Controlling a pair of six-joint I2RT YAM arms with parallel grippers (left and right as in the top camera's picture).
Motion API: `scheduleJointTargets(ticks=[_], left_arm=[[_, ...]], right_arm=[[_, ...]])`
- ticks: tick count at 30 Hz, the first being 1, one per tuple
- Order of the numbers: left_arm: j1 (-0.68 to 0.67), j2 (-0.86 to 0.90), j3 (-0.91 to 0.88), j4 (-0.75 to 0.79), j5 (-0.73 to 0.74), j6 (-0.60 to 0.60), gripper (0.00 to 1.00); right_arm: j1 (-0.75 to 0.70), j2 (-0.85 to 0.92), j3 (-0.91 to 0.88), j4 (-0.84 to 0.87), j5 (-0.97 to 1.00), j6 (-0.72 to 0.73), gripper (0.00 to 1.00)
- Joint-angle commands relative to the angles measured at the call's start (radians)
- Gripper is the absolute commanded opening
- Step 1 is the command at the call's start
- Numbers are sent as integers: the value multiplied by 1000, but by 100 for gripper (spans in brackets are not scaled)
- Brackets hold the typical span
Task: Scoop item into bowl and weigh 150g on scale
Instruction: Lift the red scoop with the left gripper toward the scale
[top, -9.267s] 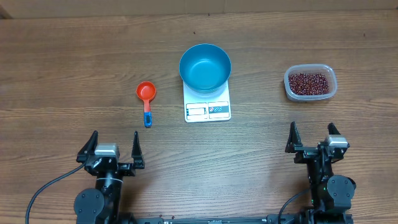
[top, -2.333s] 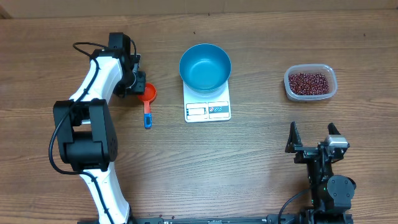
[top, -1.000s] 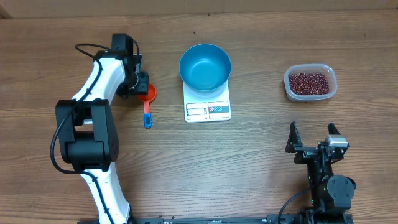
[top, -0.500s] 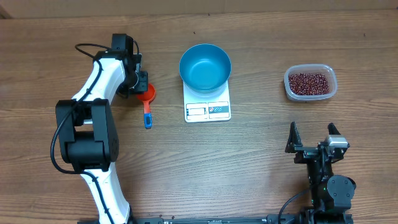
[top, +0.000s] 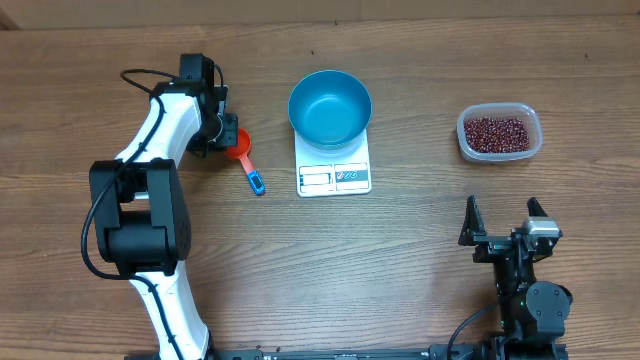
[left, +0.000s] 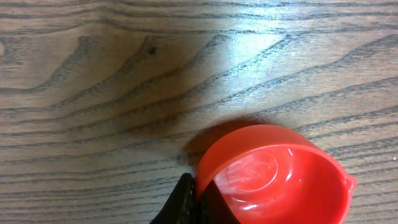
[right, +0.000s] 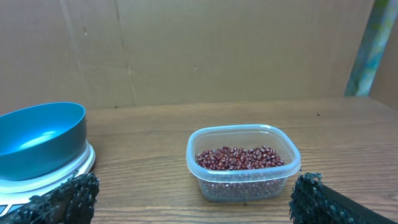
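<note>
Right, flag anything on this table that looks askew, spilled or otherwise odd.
Only the red scoop: the left gripper pinches it by the cup rim, not the handle, which slants toward the scale. No beans seem spilled outside the clear tub, and the blue bowl sits upright on the scale.

Nothing is legible: the scale (top: 334, 177) bears printed markings along its near edge, too small to read.

You've got the clear tub (right: 244, 163) of beans (right: 239, 158) straight ahead on the table (right: 143, 183), the blue bowl (right: 40, 140) on the scale (right: 76, 169) at left, and your right gripper (right: 194, 202) spread wide.
</note>
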Motion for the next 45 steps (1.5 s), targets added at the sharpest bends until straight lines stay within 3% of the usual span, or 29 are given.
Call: scheduleJointTargets(ticks=[1,11,17,22,28,34,36,40,45], left_arm=[[-5,13,-9,-5,11,-6,4],[-2,-58,16,-72,7,-6,4],[-2,-189,19,-118,4,-8,4],[-2,-317,19,-146,4,-80,4],[-2,-444,19,-205,61,-319,4],[-2,-522,19,-320,190,-662,4],[-2,-531,19,-353,239,-726,4],[-9,-533,19,-429,346,-801,4],[-62,-533,19,-463,343,-820,4]], right_arm=[[6,-10,-11,6,5,-5,100],[6,-10,-11,6,5,-5,100],[5,-10,-11,6,5,-5,100],[6,-10,-11,6,5,-5,100],[6,-10,-11,6,5,-5,100],[6,-10,-11,6,5,-5,100],[6,-10,-11,6,5,-5,100],[6,-10,-11,6,5,-5,100],[6,-10,-11,6,5,-5,100]])
